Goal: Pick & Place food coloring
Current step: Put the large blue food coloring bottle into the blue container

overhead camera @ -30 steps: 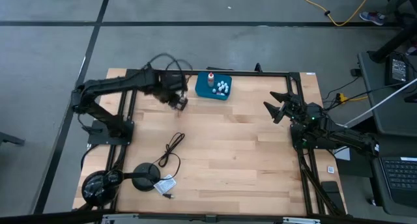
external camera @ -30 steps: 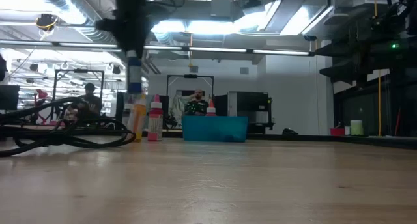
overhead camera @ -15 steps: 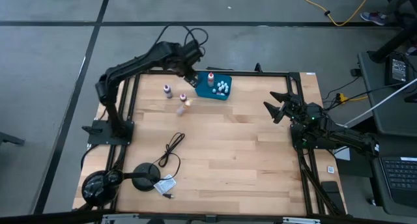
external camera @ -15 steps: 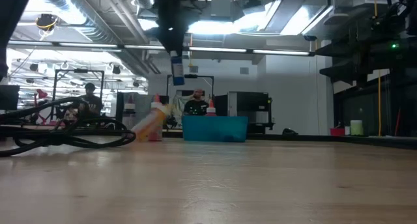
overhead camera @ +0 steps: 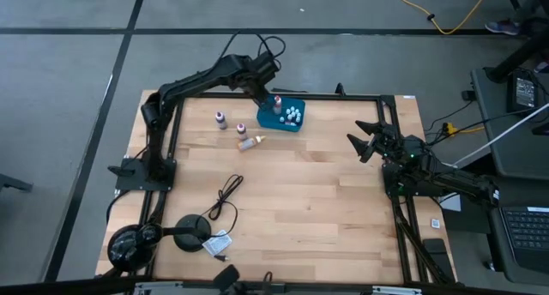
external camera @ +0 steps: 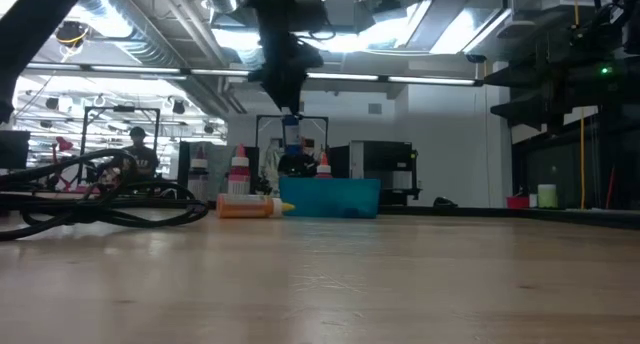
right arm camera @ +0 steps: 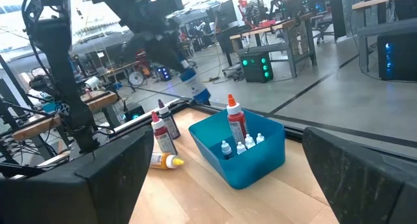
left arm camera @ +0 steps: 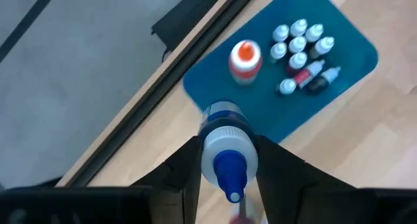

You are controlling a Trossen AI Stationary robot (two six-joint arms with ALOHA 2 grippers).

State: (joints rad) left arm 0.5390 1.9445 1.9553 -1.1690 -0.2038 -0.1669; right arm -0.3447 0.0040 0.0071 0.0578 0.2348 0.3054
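Currently, a blue-capped food coloring bottle (left arm camera: 226, 149) is clamped between the fingers of the left gripper (left arm camera: 226, 160), cap toward the wrist camera, body pointing down. In the high view this gripper (overhead camera: 268, 95) is placed at upper centre, over the far-left corner of the teal tray (overhead camera: 297, 125).

Inside the tray, a red bottle with an orange tip (left arm camera: 244, 60) is seen standing, with a cluster of tiny white-capped bottles (left arm camera: 300, 45) beside it. On the table left of the tray, one red and one dark bottle are left upright, and an orange bottle (overhead camera: 250, 141) is found lying on its side, just beside the tray's lower-left corner.

The step in hand is judged to be the transport-and-place of the blue-capped bottle. A descent into a bare part of the tray is called for next, clear of the red bottle, before release.

The left arm is extended far forward, elbow raised, wrist pitched down. The right gripper (overhead camera: 367, 141) is parked at the frame's right, fingers spread wide, nothing held.
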